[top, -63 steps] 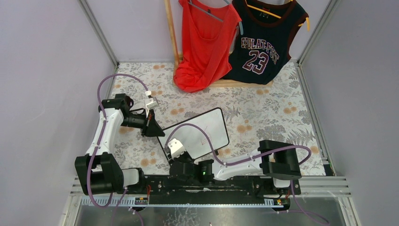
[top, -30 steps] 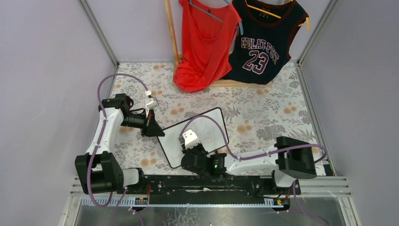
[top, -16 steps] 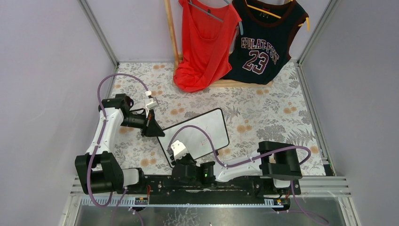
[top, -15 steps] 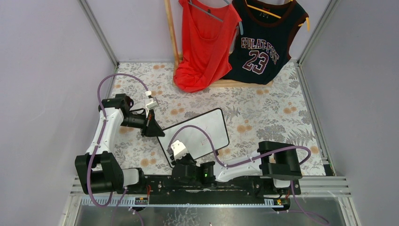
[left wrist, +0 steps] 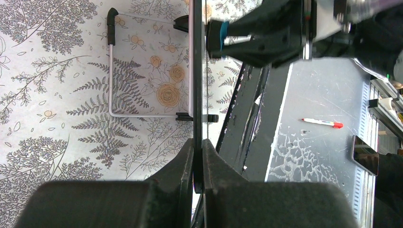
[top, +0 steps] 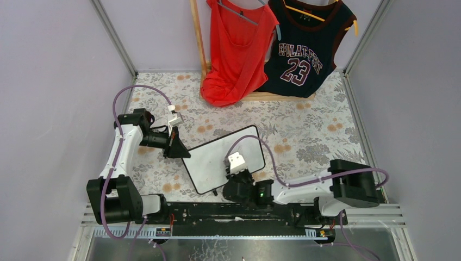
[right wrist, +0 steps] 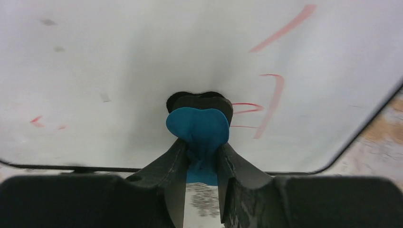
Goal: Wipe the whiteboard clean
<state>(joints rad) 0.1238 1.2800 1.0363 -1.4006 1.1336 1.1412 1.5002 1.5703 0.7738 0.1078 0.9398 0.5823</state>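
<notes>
The whiteboard [top: 215,155] stands propped at a tilt on the floral cloth, white with a thin black frame. My left gripper [top: 176,147] is shut on its left edge; in the left wrist view the board [left wrist: 197,71] runs edge-on between my closed fingers [left wrist: 198,156]. My right gripper [top: 239,173] is shut on a blue eraser [right wrist: 198,128] and presses it against the board face [right wrist: 119,57]. Red marks [right wrist: 272,97] remain just right of the eraser, and small red specks [right wrist: 37,119] at the left. The eraser also shows in the left wrist view [left wrist: 223,34].
A red shirt [top: 236,49] and a dark "23" jersey [top: 301,49] hang on a wooden rack at the back. The board's wire stand [left wrist: 111,71] rests on the cloth. A red pen [left wrist: 322,123] and a phone [left wrist: 363,154] lie beyond the black base rail.
My right gripper has swept the eraser from the board's near left corner to the right, across its lower part. The left arm and the board have not moved.
</notes>
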